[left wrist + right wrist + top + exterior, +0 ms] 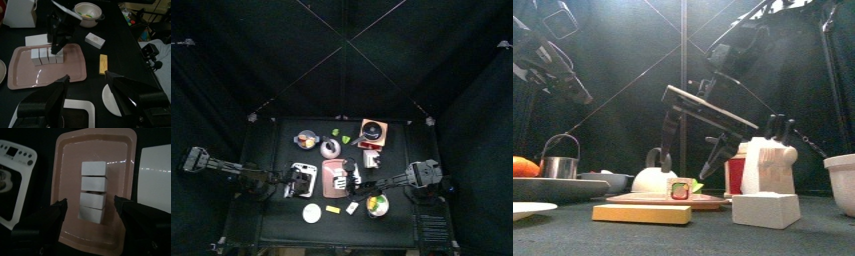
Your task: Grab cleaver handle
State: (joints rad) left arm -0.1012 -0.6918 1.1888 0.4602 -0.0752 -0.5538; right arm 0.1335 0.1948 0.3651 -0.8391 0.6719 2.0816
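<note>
Nearest the front edge of the worktop (700, 240) I see a yellow block (640, 213) in the lower middle of the front view and a white block (764, 210) to its right, with a white plate (527, 210) at the lower left. Behind them lies the pink tray (73, 158), carrying a row of four white cubes (93, 190). My right hand (91, 203) hangs over that row with its jaws spread wide and nothing between them. My left hand (88, 77) hovers above the white toy oven beside the tray, its jaws also apart and empty. To the right of the tray in the front view stands the white knife block (764, 165), with dark handles (778, 128) rising from its top. The cleaver must be among them, but I cannot tell which handle is its own, and neither hand touches the block. Farther left sit an orange (524, 167) and a metal cup (561, 165), and a pale bowl (842, 185) shows at the right edge.
</note>
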